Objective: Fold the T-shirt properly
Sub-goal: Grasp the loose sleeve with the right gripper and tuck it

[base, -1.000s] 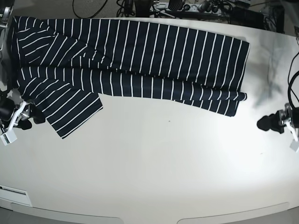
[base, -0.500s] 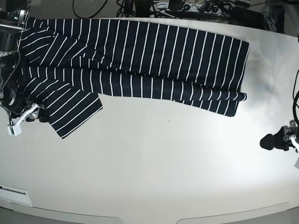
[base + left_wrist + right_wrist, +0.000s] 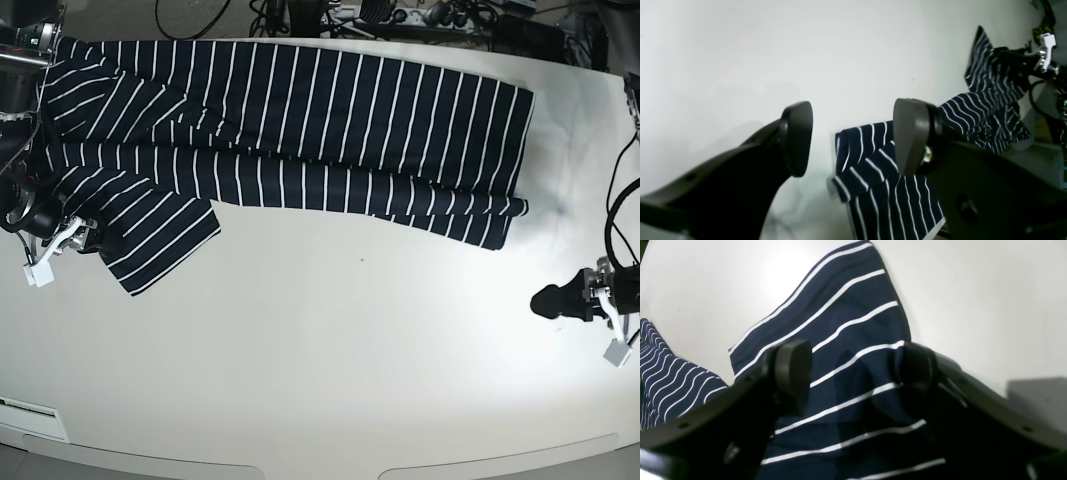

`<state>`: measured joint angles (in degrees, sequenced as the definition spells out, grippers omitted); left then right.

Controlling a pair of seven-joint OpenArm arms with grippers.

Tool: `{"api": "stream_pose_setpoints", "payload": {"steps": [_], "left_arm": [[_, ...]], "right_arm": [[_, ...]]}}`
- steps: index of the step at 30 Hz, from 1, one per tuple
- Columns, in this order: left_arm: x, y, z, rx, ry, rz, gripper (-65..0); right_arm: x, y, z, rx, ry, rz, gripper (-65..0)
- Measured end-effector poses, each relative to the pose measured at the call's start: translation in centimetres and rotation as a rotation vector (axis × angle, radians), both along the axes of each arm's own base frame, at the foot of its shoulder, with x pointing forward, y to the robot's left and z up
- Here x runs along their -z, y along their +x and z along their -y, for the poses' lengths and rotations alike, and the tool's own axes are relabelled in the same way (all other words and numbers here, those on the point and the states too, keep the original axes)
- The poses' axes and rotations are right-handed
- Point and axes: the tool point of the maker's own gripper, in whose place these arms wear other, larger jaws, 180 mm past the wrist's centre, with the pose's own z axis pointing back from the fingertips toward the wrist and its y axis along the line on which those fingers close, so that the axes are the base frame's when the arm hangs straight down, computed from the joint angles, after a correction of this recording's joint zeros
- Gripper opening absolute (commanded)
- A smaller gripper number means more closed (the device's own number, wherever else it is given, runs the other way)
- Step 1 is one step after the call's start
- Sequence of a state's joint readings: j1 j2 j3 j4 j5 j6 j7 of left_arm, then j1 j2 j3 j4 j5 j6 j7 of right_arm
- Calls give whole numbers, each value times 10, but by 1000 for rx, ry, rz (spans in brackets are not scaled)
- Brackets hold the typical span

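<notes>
Both grippers have their jaws spread wide, and neither one grasps anything. One T-shirt [image 3: 300, 130] and two grippers are visible, all on one white table [image 3: 330, 350].

At the far edge of the table, in the base view, some dark cables and equipment [image 3: 400, 20] lie behind the shirt. A small white tag [image 3: 40, 274] hangs at the right arm, and a similar white tag [image 3: 617, 352] hangs at the left arm. Between the grippers and the cloth I see nothing that blocks the way.

The T-shirt, dark navy with thin white stripes, lies along the far side of the table, folded in a long band. One sleeve [image 3: 160, 235] points toward the near side, at the end where the right gripper is. The right gripper [image 3: 853, 373] hovers right over this sleeve; in the right wrist view the striped cloth fills the gap between the two fingers, but whether the fingers touch it I cannot tell. The left gripper [image 3: 853, 136] is over bare table, well apart from the other end of the shirt. In its wrist view the folded corner [image 3: 870, 156] shows beyond the fingers, not between them.
</notes>
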<state>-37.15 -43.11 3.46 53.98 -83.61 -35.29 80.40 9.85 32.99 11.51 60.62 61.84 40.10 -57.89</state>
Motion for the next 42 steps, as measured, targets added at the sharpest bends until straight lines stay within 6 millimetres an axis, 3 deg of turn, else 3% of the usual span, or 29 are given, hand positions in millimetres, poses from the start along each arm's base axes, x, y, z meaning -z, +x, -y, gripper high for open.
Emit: {"api": "stream_pose_setpoints", "payload": {"steps": [2, 6, 10, 12, 28, 30, 33, 36, 39, 42], "left_arm": [[2, 1, 7, 22, -7, 10, -260], [11, 3, 19, 41, -3, 1, -367], [15, 2, 19, 42, 9, -8, -573], [14, 3, 18, 38, 8, -10, -644], [11, 3, 21, 26, -25, -15, -650], [11, 3, 21, 26, -25, -15, -650], [10, 3, 21, 26, -26, -14, -650], [8, 3, 22, 27, -39, -9, -650], [8, 3, 22, 28, -39, -9, -650], [7, 4, 23, 30, -44, -5, -650]], "right_arm": [[0, 0, 0, -1, 1, -2, -213], [0, 0, 0, -2, 1, -2, -213], [0, 0, 0, -2, 1, -2, -213], [0, 0, 0, -2, 1, -3, -213], [-1, -10, -10, -43, 53, -52, -230], [0, -11, -11, -46, 55, -59, -352], [3, -15, -12, -48, 58, -79, -650], [-1, -19, -20, -65, 112, -90, -650], [-23, -28, -42, -162, 220, -90, -650], [-43, -28, -53, -261, 153, -41, -650]]}}
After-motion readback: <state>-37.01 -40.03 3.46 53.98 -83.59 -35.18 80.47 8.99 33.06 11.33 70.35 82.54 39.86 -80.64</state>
